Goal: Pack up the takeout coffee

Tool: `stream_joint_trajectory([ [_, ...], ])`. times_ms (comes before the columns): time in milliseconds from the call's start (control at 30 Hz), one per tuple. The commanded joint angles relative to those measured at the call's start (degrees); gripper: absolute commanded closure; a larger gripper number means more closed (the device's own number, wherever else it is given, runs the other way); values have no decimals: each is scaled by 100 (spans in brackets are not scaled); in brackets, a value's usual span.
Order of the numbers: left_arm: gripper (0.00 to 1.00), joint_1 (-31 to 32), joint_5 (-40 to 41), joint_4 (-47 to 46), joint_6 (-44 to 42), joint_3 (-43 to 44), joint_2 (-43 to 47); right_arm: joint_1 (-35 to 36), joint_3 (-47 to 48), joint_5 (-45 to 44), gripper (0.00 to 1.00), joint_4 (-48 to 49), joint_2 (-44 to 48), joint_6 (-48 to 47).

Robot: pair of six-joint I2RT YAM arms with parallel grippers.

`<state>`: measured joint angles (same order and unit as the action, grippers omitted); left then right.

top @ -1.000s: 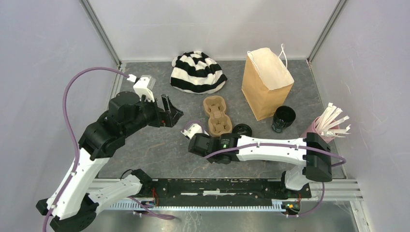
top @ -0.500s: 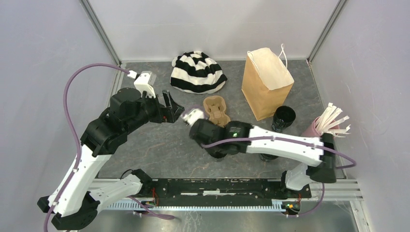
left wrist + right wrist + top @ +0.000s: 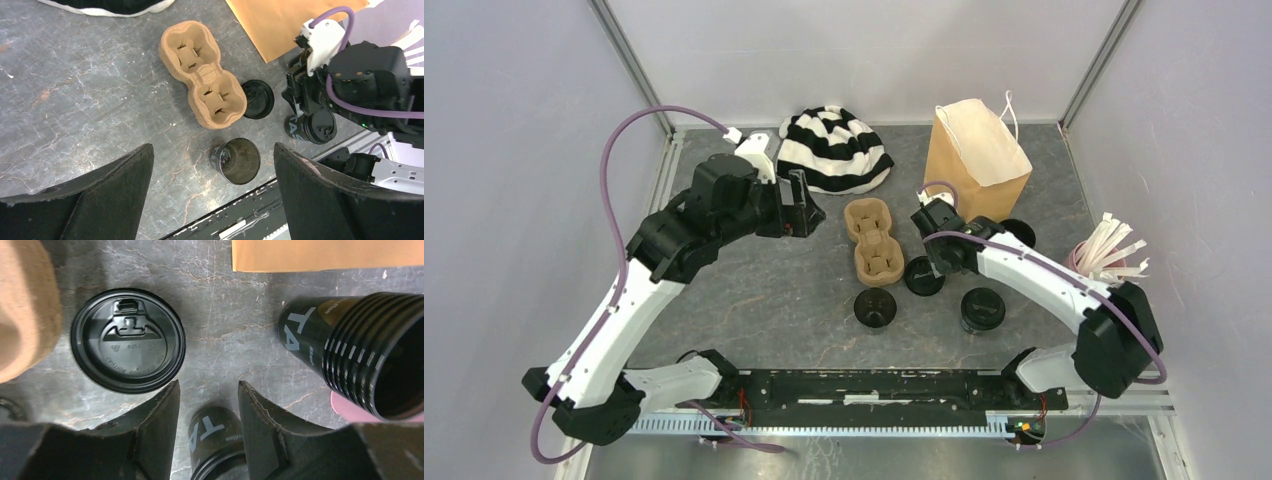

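Nearest me, just in front of the cardboard carrier (image 3: 872, 240), an open black cup (image 3: 875, 307) stands on the bench (image 3: 754, 290). A lidded cup (image 3: 981, 310) stands to the carrier's near right. A loose lid (image 3: 924, 275) lies flat, just beside the carrier's right side. My right jaws hover right of the carrier, past that lid, fingers (image 3: 150, 440) partly apart, gripping nothing. Beyond them a stack of open cups sits by the paper bag (image 3: 974, 170). Left of the carrier, my left jaws gape wide, empty.

Lid (image 3: 924, 276) lies just right of carrier (image 3: 871, 240).
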<state>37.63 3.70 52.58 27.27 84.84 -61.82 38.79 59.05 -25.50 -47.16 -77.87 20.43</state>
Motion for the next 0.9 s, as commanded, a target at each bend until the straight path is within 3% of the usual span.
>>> stream_joint_trajectory([
  [0, 5, -1, -195, -88, 165, 311, -190, -143, -122, 61, 49, 751, -167, -375],
  [200, 5, -1, -264, -82, 276, 334, -358, -159, -458, 122, 61, 1221, -410, -531],
  [867, 6, -1, -151, -94, 333, 349, -448, -351, -368, 410, 79, 1663, -1105, -825],
])
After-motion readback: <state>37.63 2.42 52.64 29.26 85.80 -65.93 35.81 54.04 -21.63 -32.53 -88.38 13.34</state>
